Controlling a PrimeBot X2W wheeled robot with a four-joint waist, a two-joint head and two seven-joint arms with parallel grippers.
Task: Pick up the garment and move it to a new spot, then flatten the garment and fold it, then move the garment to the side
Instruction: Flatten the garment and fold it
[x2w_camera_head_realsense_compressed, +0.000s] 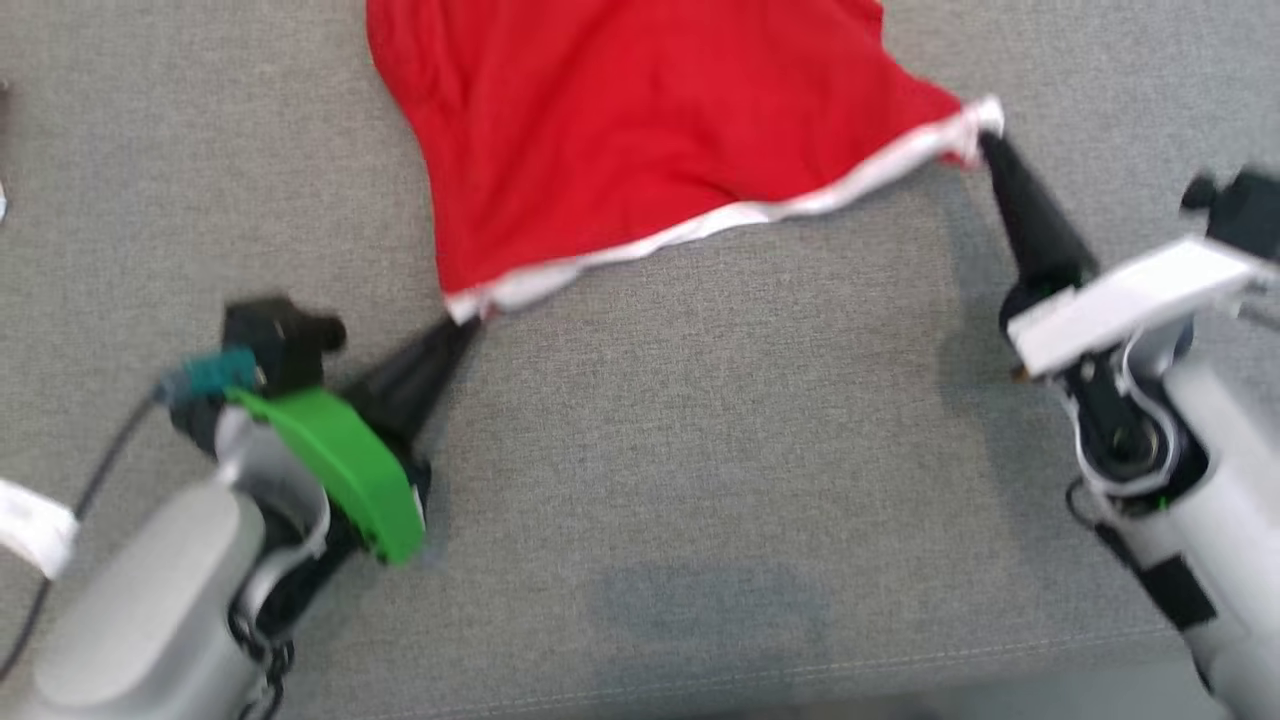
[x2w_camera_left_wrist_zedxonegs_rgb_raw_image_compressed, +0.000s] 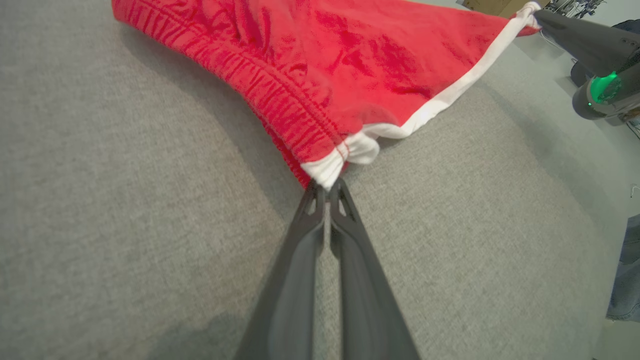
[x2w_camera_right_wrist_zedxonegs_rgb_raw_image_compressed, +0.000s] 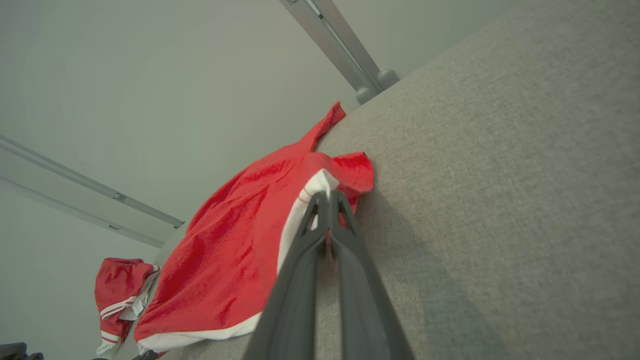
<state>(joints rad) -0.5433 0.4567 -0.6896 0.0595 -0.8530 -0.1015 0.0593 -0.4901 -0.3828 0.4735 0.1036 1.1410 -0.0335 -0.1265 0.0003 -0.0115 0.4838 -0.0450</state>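
1. Nearest the head camera, at the lower left, sits the left arm with its green cover (x2w_camera_head_realsense_compressed: 340, 470). The left gripper (x2w_camera_head_realsense_compressed: 462, 328) is clamped together on the near-left corner of the garment (x2w_camera_head_realsense_compressed: 640, 130), right where the white hem (x2w_camera_head_realsense_compressed: 720, 215) meets the gathered waistband (x2w_camera_left_wrist_zedxonegs_rgb_raw_image_compressed: 280, 95).
2. Across the middle, the garment lies spread on the grey cushion (x2w_camera_head_realsense_compressed: 700, 480), its red cloth running away from the robot. The hem is strung between the two grippers, curved rather than straight, with soft ripples in the cloth behind it. Near the left corner the cloth looks raised a little off the cushion.
3. On the right, the right gripper (x2w_camera_head_realsense_compressed: 985, 140) is pinched shut on the other hem corner. In the right wrist view the white edge sits between its fingertips.
4. This looks like the flattening step, or the tail of the move to a new spot. To do it well:
   - Draw the two corners apart evenly until the hem runs straight.
   - Bring the right corner level with the left, since it sits farther from the robot.
   - Stay low and pull gently toward the robot, so the far cloth trails flat instead of bunching.
   - Go easy on tension, since both grips look like thin bites at the very corner and could slip.
5. In the right wrist view a second red garment (x2w_camera_right_wrist_zedxonegs_rgb_raw_image_compressed: 120, 290) lies well apart from this one and should be left alone.
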